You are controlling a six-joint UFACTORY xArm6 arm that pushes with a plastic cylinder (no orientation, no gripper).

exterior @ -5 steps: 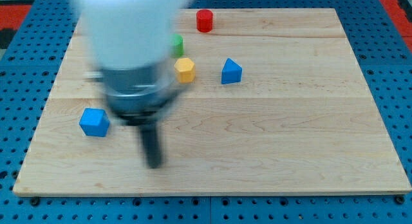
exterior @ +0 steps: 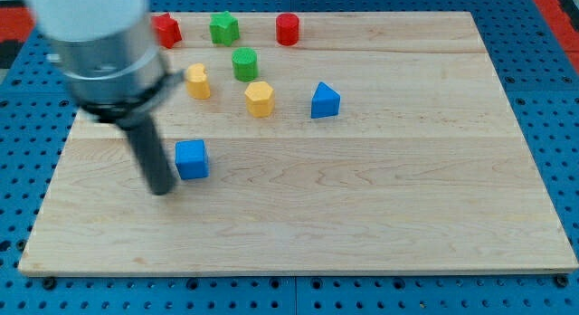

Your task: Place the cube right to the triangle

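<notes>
The blue cube [exterior: 191,159] lies on the wooden board [exterior: 362,188], left of centre. The blue triangle [exterior: 325,100] lies further to the view's right and a little higher. My tip [exterior: 161,189] rests on the board just left of the cube, touching or almost touching its left side. The arm's body covers the board's upper left corner.
A yellow hexagonal block [exterior: 260,99] lies left of the triangle. A green cylinder [exterior: 244,63] and a yellow block [exterior: 198,81] lie above the cube. A red block [exterior: 166,30], a green block [exterior: 223,28] and a red cylinder [exterior: 288,29] line the top edge.
The arm has swung from the view's middle to the left. The blue cube has shifted to the right, and my tip now stands at its left side.
</notes>
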